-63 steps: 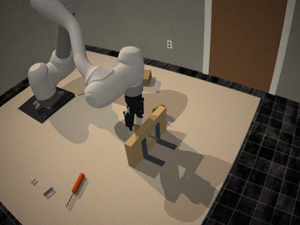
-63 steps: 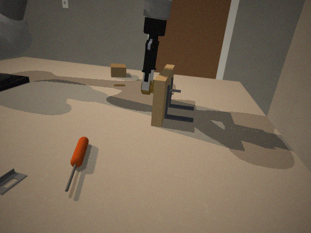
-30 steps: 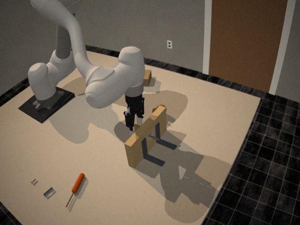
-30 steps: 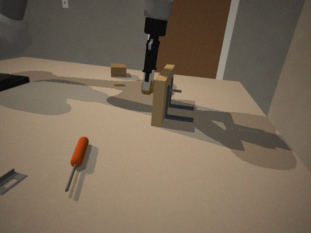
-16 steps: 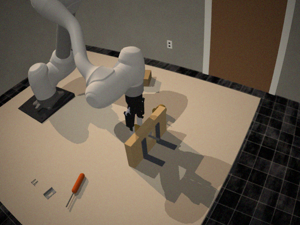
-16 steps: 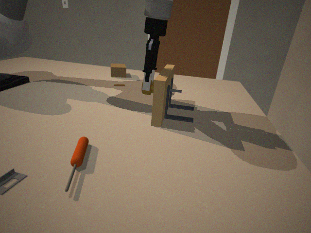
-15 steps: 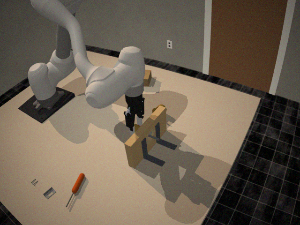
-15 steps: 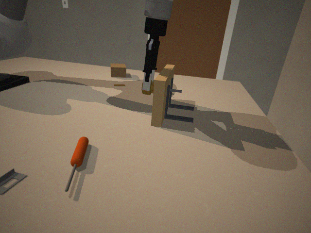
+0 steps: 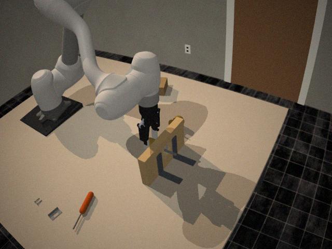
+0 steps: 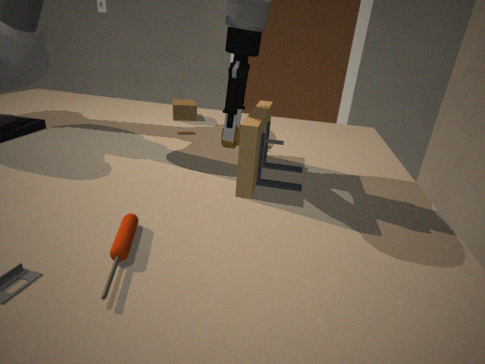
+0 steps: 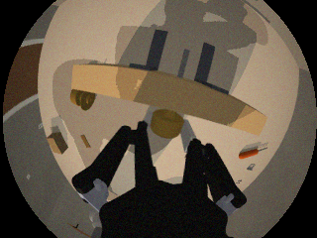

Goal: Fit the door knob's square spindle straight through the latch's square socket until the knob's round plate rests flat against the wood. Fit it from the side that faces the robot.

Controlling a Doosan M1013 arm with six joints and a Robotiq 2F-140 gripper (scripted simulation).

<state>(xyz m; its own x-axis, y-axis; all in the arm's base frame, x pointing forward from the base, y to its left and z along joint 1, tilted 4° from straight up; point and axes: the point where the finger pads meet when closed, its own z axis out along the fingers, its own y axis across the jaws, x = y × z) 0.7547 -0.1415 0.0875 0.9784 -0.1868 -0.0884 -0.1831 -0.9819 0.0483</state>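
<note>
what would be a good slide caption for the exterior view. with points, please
Hand point(image 9: 150, 138) point(image 10: 231, 135) point(image 11: 166, 122) gripping a brass knob point(image 9: 152, 141) point(image 10: 228, 142) point(image 11: 166, 124) at the upright board point(image 9: 148, 167) point(image 10: 247, 160) point(image 11: 168, 91), spindle point(image 9: 170, 151) point(image 10: 275, 142) point(image 11: 184, 62) poking out behind

1 orange screwdriver point(image 9: 86, 203) point(image 10: 124, 237) point(image 11: 249, 154) lies near 1 strike plate point(image 9: 55, 213) point(image 10: 18, 284) point(image 11: 251, 167).

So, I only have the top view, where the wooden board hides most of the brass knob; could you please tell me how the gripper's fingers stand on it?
Observer: In the wrist view, the round brass knob sits between the two fingertips of the black gripper, one on each side.

Operator: Thank you; what lies beyond the board's near end, behind the gripper?

Observer: The exterior view shows a small, thin, flat brown piece lying on the tabletop, short of the wooden block.
</note>
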